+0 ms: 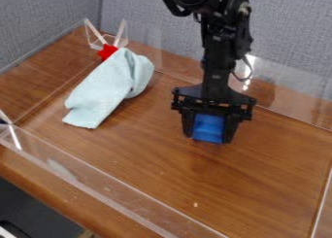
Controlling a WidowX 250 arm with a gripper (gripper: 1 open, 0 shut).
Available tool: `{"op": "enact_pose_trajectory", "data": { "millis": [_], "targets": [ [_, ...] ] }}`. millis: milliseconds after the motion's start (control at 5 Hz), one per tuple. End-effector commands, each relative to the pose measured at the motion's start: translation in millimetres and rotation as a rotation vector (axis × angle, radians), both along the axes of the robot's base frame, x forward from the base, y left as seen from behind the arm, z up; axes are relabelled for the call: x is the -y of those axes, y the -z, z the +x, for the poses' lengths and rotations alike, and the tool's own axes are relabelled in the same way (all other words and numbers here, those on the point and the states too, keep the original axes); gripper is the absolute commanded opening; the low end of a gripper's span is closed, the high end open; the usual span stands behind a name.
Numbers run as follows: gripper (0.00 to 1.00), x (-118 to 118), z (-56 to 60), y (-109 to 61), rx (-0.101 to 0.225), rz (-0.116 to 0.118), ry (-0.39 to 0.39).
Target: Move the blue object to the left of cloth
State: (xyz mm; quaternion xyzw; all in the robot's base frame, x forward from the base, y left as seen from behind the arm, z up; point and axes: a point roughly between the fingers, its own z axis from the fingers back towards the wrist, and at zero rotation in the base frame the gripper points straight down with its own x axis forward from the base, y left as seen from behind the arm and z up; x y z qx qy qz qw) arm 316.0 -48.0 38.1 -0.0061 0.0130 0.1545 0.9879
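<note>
The blue object (pixel 208 129) is a small block resting on the wooden table, to the right of the cloth. My gripper (pixel 211 135) points straight down over it, with one black finger against each side of the block, shut on it. The cloth (pixel 111 86) is a pale mint-blue bundle lying diagonally at the left, well clear of the gripper. The lower edge of the block is partly hidden by the fingers.
A red piece with white sticks (pixel 108 50) pokes out behind the cloth's far end. Clear plastic walls (pixel 292 86) ring the wooden table (pixel 155 164). A small clear plastic piece shows at the left edge.
</note>
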Motion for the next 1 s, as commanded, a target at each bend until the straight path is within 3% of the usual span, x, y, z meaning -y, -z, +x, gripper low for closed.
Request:
{"op": "enact_pose_trajectory", "data": {
  "millis": [0, 800],
  "targets": [
    [0.00, -6.1, 8.7, -21.8, 0.053, -0.013, -0.001],
    [0.00, -21.1, 9.4, -55.0, 0.076, -0.037, 0.037]
  ]
}}
